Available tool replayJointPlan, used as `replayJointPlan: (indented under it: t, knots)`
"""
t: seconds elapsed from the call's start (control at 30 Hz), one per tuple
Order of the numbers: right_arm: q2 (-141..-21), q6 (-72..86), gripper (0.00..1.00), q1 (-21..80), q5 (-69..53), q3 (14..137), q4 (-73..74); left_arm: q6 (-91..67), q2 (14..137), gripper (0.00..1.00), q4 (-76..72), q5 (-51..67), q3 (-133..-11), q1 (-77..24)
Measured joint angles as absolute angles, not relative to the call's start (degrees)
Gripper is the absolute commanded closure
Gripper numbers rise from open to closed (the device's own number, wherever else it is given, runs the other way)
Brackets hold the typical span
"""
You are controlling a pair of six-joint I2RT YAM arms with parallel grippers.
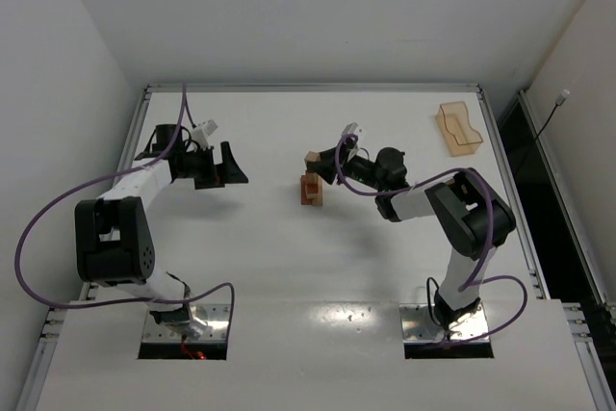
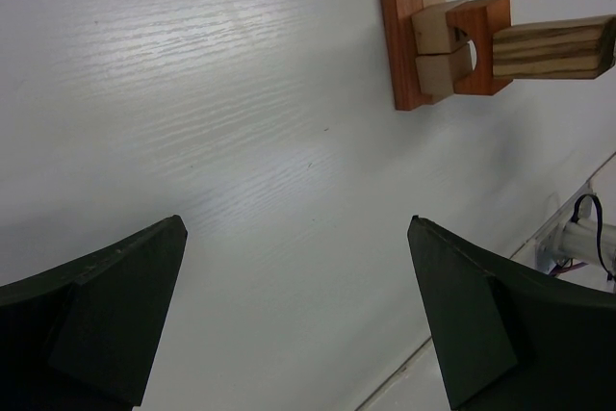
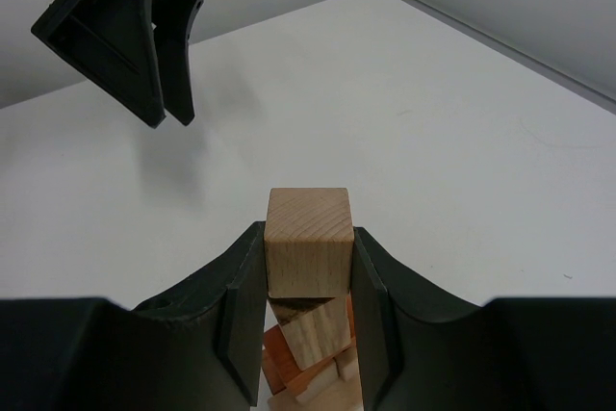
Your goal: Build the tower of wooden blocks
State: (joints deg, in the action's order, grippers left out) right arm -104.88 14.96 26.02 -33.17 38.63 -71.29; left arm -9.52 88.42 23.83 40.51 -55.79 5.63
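Wood block tower (image 1: 311,190) near the bench (image 1: 289,276) centre, right gripper (image 3: 308,233) clamped on a tan cube (image 3: 308,218) at its top, lower blocks in plain view below the fingers (image 3: 241,305), left gripper (image 2: 298,238) wide open and empty at the tower's 9 o'clock, orange tray (image 1: 458,129) at 2 o'clock.

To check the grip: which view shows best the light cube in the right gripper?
The right wrist view: the light cube sits large, pinched by the right gripper, over the tower. The top external view shows only a small speck. The left wrist view misses this cube.
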Motion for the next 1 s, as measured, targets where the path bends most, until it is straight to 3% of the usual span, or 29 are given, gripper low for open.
replayJointPlan:
  t: [0.83,1.0]
  knots:
    - [-105.1,14.1,0.49,26.4,-33.6,39.1,-69.7,-9.5,90.0,0.01,23.9,40.5,-56.1,5.6]
    - [-105.1,13.9,0.31,26.4,-33.6,39.2,-69.4,-9.5,90.0,0.01,23.9,40.5,-56.1,5.6]
